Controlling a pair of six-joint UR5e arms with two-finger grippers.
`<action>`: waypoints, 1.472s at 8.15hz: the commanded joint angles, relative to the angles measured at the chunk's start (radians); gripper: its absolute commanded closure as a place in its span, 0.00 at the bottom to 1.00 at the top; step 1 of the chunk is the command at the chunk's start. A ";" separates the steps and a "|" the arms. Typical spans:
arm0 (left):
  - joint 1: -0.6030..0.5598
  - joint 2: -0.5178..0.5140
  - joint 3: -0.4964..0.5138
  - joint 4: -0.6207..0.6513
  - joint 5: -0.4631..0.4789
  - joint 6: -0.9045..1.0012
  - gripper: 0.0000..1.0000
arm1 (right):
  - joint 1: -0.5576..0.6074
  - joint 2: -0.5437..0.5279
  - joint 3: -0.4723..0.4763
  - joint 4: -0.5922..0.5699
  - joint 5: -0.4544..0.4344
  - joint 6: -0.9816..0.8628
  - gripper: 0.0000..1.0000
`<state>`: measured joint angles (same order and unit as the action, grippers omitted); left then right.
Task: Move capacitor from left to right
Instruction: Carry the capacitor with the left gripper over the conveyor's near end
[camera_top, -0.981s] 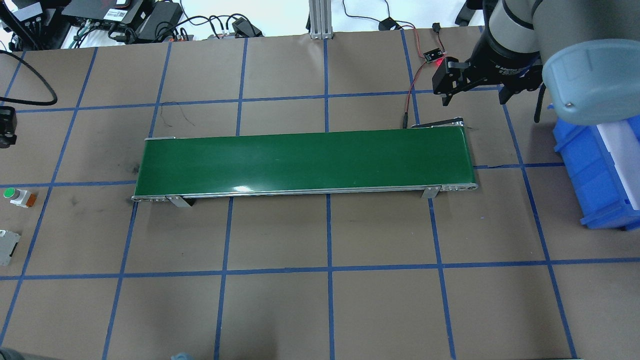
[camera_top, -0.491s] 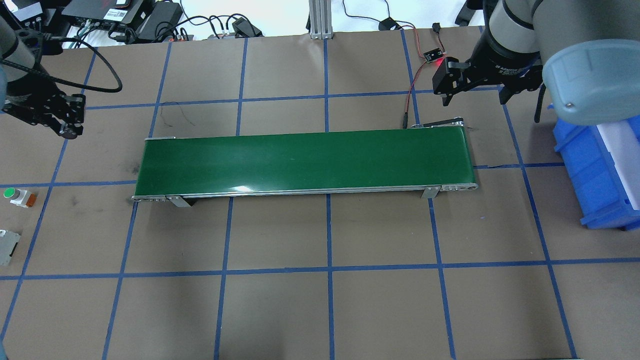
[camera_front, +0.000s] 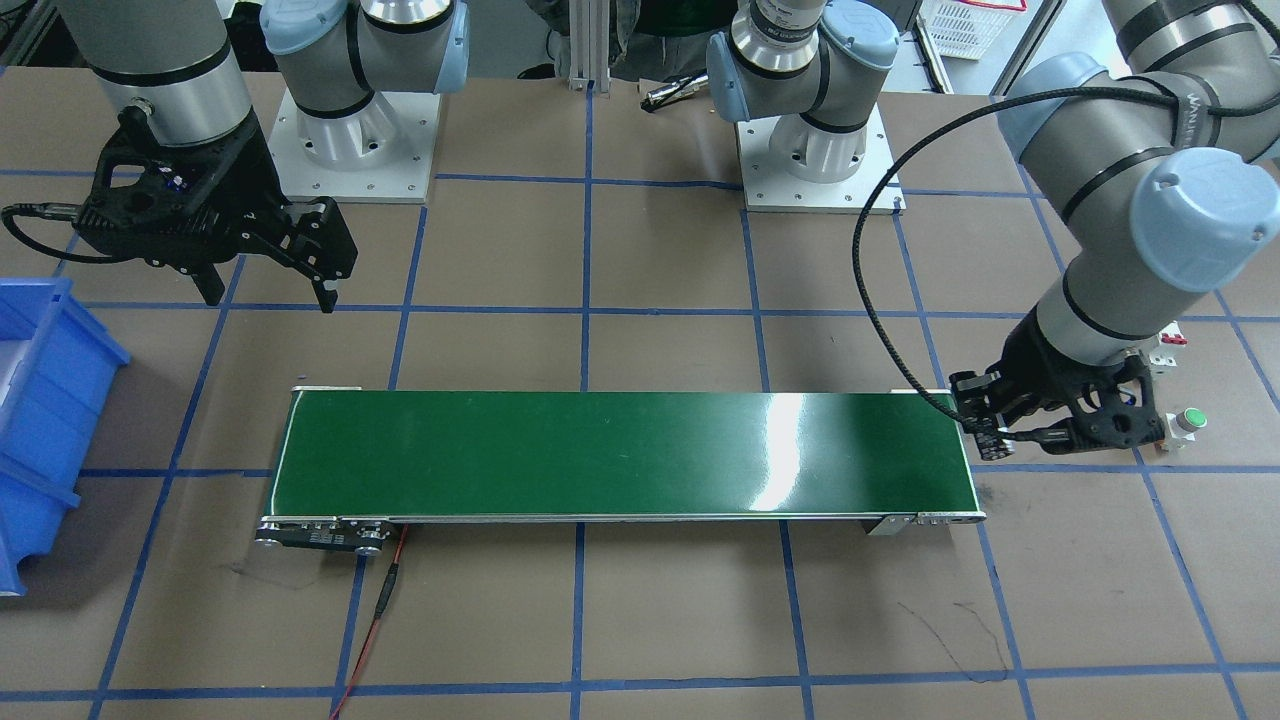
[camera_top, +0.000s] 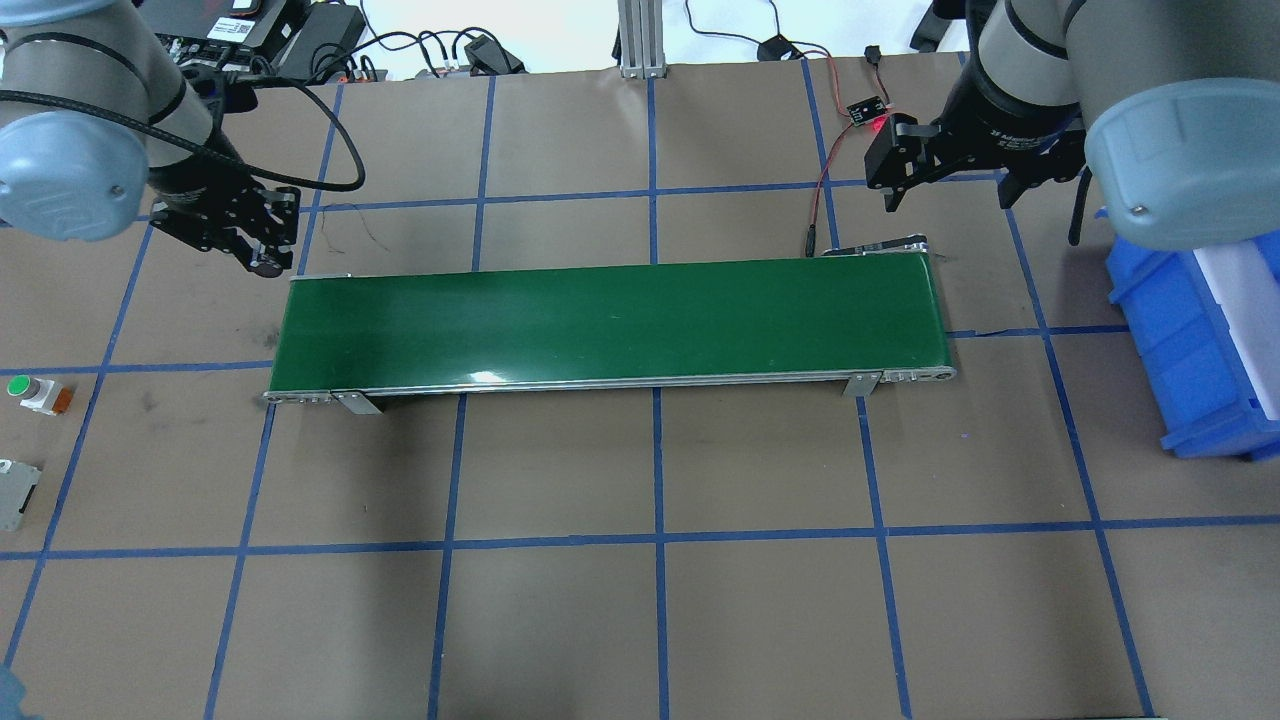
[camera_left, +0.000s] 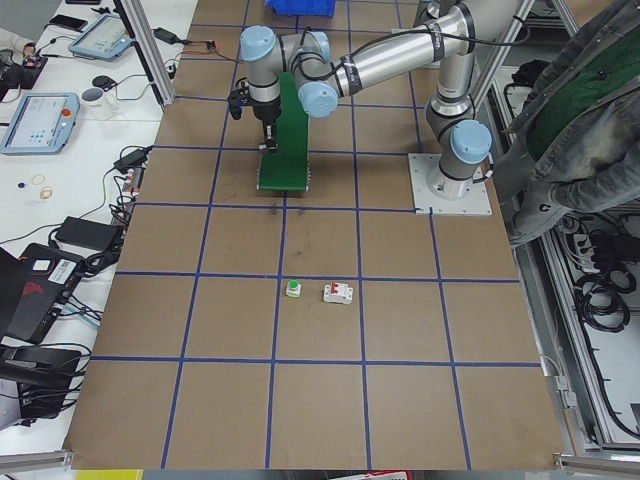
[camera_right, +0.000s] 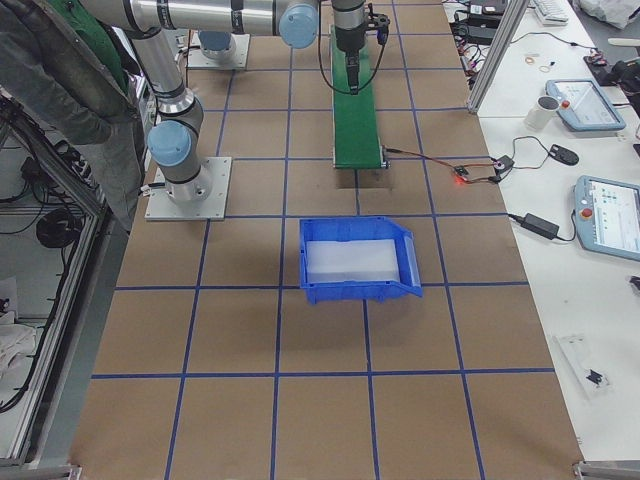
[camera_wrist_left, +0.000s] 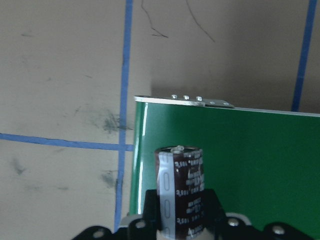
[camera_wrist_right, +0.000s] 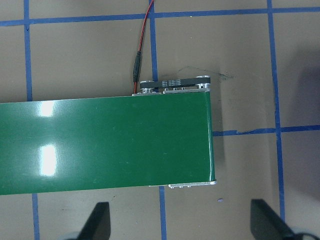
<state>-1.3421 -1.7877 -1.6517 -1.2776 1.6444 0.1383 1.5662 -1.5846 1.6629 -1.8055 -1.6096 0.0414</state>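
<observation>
Clamping the capacitor (camera_wrist_left: 181, 192) upright in my left pincer (camera_top: 265, 255), I hung just at the green belt's (camera_top: 610, 320) left end, presumably to let the belt carry it rightward, where my right pincer (camera_wrist_right: 182, 222) hung spread wide, empty.

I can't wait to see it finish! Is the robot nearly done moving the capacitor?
Not yet. Done: the left gripper holds the capacitor. In hand: it hangs by the left end of the belt. Left: setting it down and getting it to the end by the open right gripper.
</observation>
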 joint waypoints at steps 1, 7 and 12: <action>-0.052 -0.009 -0.052 0.004 -0.014 -0.004 0.87 | 0.000 0.000 0.000 0.000 -0.001 0.000 0.00; -0.054 -0.085 -0.094 0.119 -0.015 0.175 0.87 | 0.000 0.000 0.000 0.000 -0.001 0.000 0.00; -0.054 -0.108 -0.111 0.169 -0.012 0.161 0.85 | 0.000 0.000 0.000 0.002 -0.001 0.000 0.00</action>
<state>-1.3959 -1.8938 -1.7597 -1.1125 1.6333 0.3012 1.5662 -1.5846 1.6629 -1.8044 -1.6107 0.0414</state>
